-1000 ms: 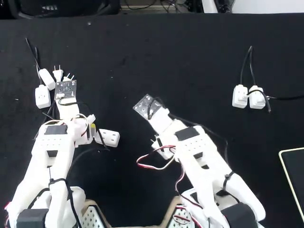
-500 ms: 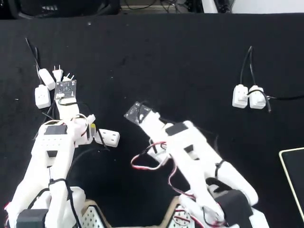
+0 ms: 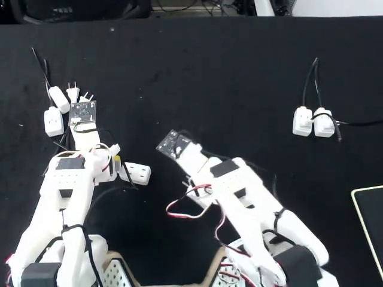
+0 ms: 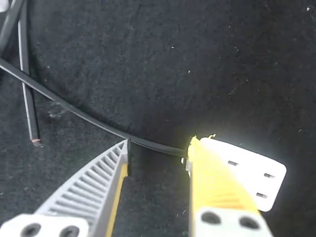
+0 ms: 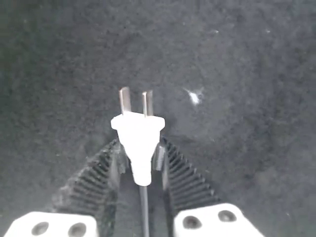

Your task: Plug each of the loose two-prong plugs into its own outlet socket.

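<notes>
The right gripper pinches a white two-prong plug between its fingers, prongs pointing ahead, over the middle of the worktop. The step in hand looks to be bringing this plug to a free socket. The left gripper has its fingers spread astride a black cable, just beside a white outlet socket in the worktop's left half, so the next move probably calls for lining the prongs up with its slots.
</notes>
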